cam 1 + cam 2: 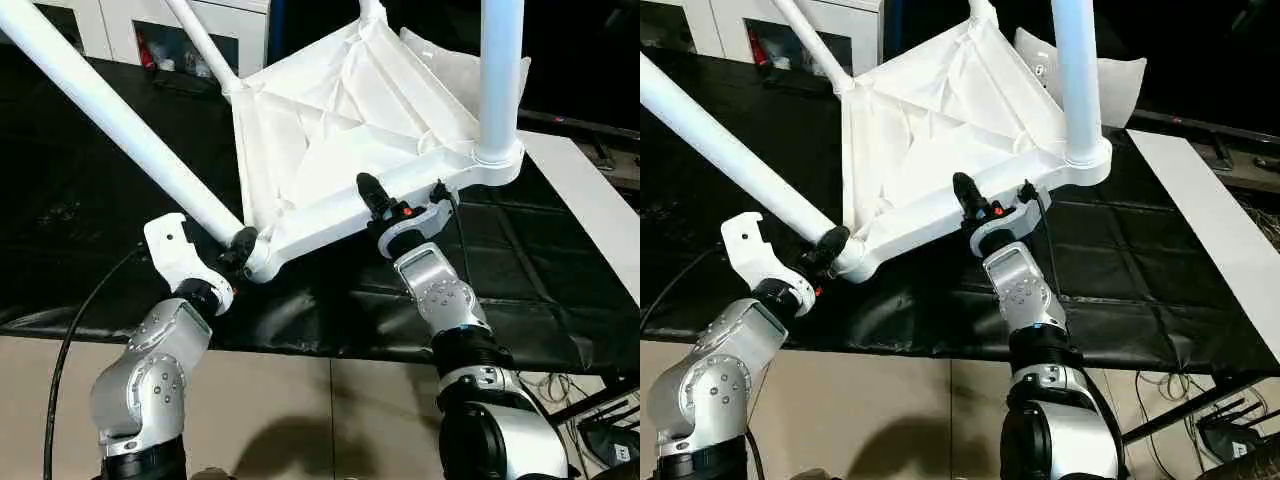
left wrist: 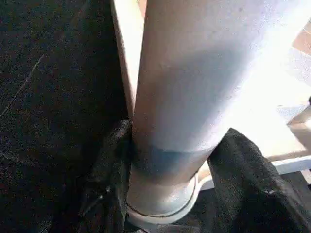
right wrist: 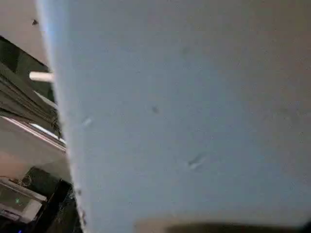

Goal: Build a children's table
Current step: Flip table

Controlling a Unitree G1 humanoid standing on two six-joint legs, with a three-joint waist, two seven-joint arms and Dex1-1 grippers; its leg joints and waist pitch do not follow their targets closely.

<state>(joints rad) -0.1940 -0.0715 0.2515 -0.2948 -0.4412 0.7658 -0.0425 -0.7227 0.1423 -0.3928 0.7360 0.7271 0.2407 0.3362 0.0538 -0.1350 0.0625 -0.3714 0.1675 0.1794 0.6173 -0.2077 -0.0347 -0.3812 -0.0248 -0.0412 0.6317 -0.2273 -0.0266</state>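
The white plastic rectangular tabletop (image 1: 340,130) sat tilted, ribbed underside up, over the black-covered desk (image 1: 520,290). The left hand (image 1: 235,250) was clamped around a long white tube leg (image 1: 110,120) right at its corner socket. The right hand (image 1: 975,205) gripped the tabletop's near rim.

The upturned table top (image 1: 340,130) lies tilted on the black mat (image 1: 90,200), legs (image 1: 110,120) in its corner sockets, a cabinet (image 1: 150,30) behind it.
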